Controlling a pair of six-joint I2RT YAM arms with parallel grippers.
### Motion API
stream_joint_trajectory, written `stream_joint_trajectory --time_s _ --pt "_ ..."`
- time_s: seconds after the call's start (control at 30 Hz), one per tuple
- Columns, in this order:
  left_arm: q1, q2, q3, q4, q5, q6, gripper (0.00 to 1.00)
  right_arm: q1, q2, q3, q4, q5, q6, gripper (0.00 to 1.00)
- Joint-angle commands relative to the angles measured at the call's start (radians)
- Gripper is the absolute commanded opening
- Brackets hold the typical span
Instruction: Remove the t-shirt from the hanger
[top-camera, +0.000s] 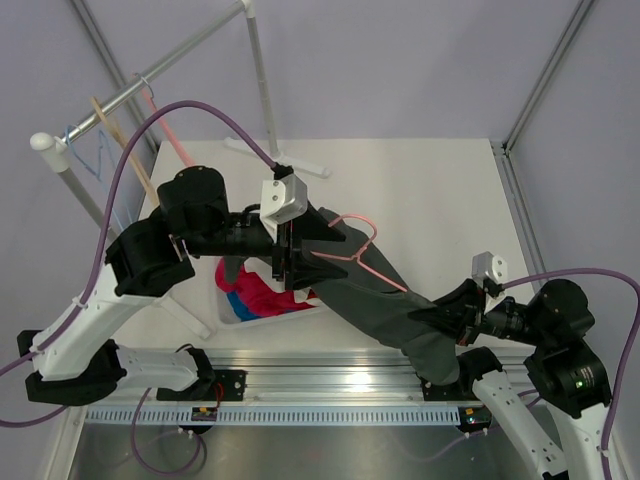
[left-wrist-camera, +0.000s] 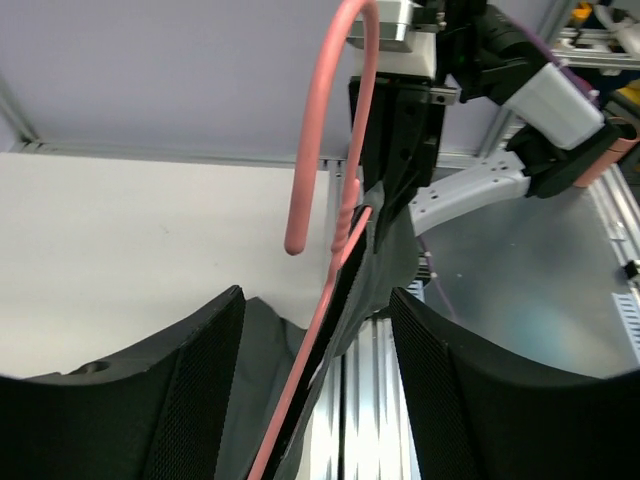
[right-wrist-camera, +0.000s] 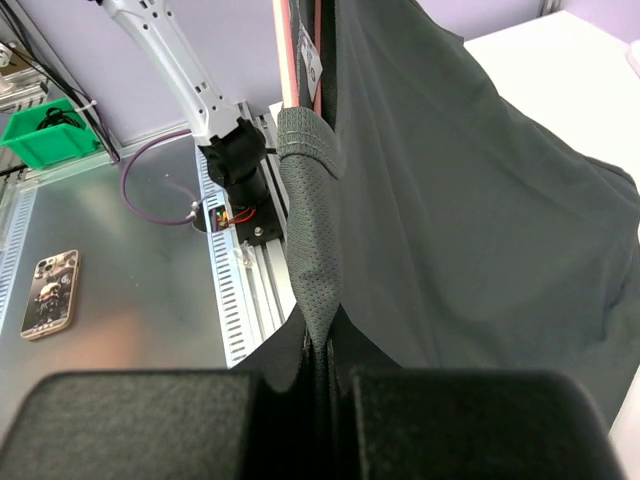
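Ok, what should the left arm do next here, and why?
Probably close the left gripper on the hanger: its jaws stand open astride the pink wire below the hook, while the right gripper is shut on the t-shirt, ready to pull it off.

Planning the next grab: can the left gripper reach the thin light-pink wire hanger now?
Probably yes: the left gripper straddles the hanger, jaws apart; only the dark charcoal-grey cloth t-shirt draped on it lies between.
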Motion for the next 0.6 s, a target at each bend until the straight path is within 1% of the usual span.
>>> stream_joint_trajectory --time_s 0.0,0.1,0.13,0.23,0.33,0.47,0.57 --pt "-0.002 0.02 0.035 0.058 0.158 -0.048 0.61 0.005 -0.028 0.008 0.079 -0.047 -0.006 0.0" --pt "-0.002 0.029 0.028 0.064 0.195 -0.054 0.52 0.005 -0.024 0.006 0.095 -0.045 0.005 0.0" --pt "-0.002 0.031 0.021 0.07 0.2 -0.056 0.47 0.003 -0.02 0.006 0.098 -0.038 0.014 0.0" --pt "-0.002 0.029 -0.002 0.108 0.223 -0.069 0.45 0.005 0.001 0.003 0.116 -0.045 0.031 0.0" --pt "-0.002 0.033 -0.006 0.134 0.238 -0.089 0.43 0.003 0.019 0.003 0.112 -0.021 0.04 0.0" --pt "-0.002 0.043 0.0 0.151 0.221 -0.109 0.43 0.003 0.026 0.0 0.125 -0.027 0.054 0.0" --pt "-0.002 0.052 -0.002 0.159 0.226 -0.117 0.35 0.003 0.027 -0.004 0.136 -0.016 0.062 0.0"
